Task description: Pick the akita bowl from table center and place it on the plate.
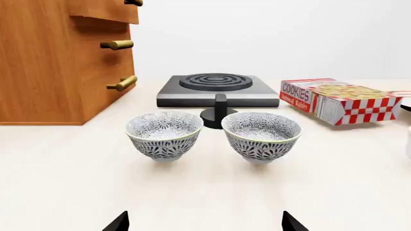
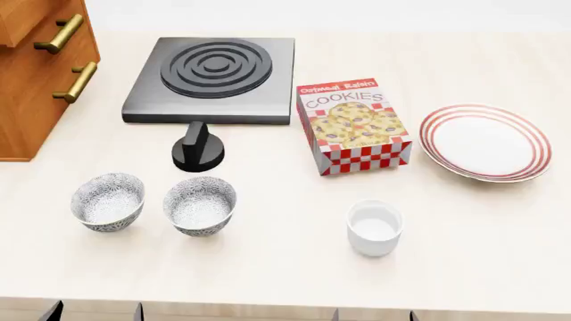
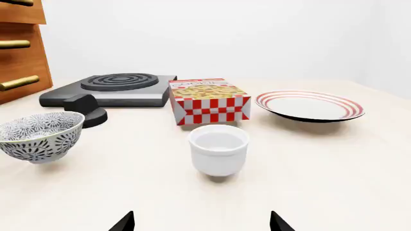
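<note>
Two alike speckled bowls stand side by side left of the table's middle. The akita bowl [image 2: 200,204] [image 1: 261,135] [image 3: 40,136] is the one nearer the centre, and its twin [image 2: 108,201] [image 1: 164,134] sits to its left. The red-ringed white plate [image 2: 485,142] [image 3: 310,106] lies at the far right with nothing on it. My left gripper [image 1: 205,224] [image 2: 95,313] is open at the table's near edge, in front of the two bowls. My right gripper [image 3: 202,222] [image 2: 373,315] is open too, at the near edge in front of the white cup, holding nothing.
A plain white cup [image 2: 375,227] [image 3: 218,149] stands right of the bowls. Behind them are a black knob [image 2: 197,148], a hob [image 2: 214,77] and a cookies box [image 2: 354,125] [image 1: 337,100]. A wooden drawer cabinet [image 2: 40,73] [image 1: 61,57] fills the back left.
</note>
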